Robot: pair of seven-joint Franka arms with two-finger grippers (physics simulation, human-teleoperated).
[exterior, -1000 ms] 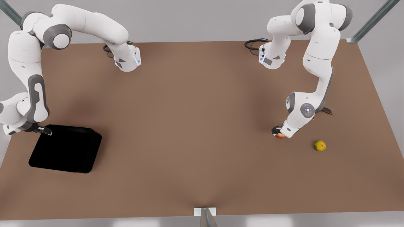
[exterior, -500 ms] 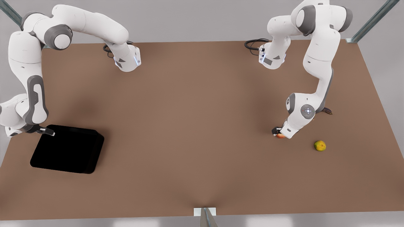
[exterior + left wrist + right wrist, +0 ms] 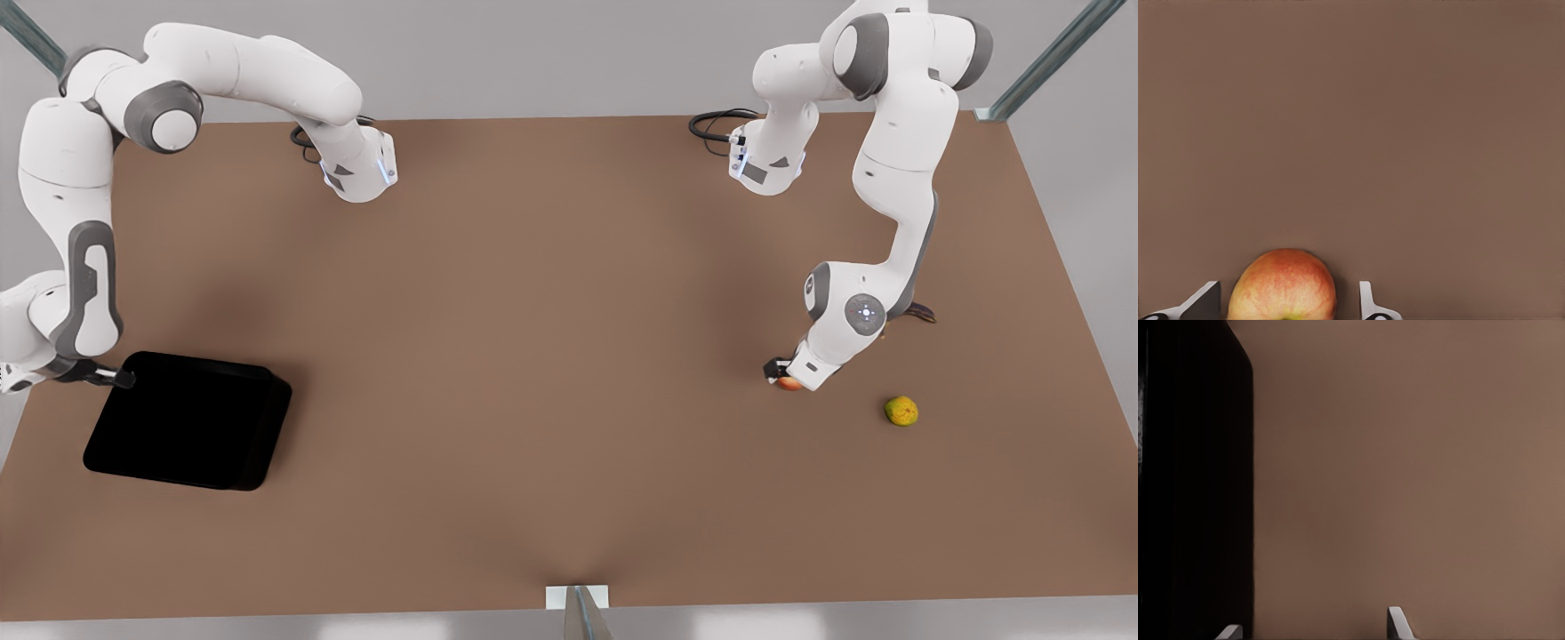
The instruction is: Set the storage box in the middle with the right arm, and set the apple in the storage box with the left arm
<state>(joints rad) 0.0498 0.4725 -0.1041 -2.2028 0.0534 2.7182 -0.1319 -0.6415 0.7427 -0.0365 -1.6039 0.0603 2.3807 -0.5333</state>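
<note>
The storage box point(image 3: 187, 422) is a shallow black box lying on the brown table at the front view's left. My right gripper point(image 3: 123, 379) sits low at the box's far left corner. In the right wrist view the right gripper point(image 3: 1313, 628) is open, one fingertip beside the box point(image 3: 1191, 487) wall and the other over bare table. The apple point(image 3: 789, 383), red and pale yellow, rests on the table at the front view's right. My left gripper point(image 3: 782, 373) is down over it. The left gripper point(image 3: 1290, 303) is open, with the apple point(image 3: 1282, 285) between its fingers.
A yellow-green round fruit point(image 3: 901, 411) lies to the right of the apple. A dark banana point(image 3: 920, 313) pokes out from behind the left arm. The arm bases point(image 3: 360, 173) stand at the table's far edge. Wide bare table point(image 3: 533, 373) separates box and apple.
The box shifted and turned slightly toward the front view's right. The right gripper then drew back to the left along the box's corner. The left gripper stayed over the apple.
</note>
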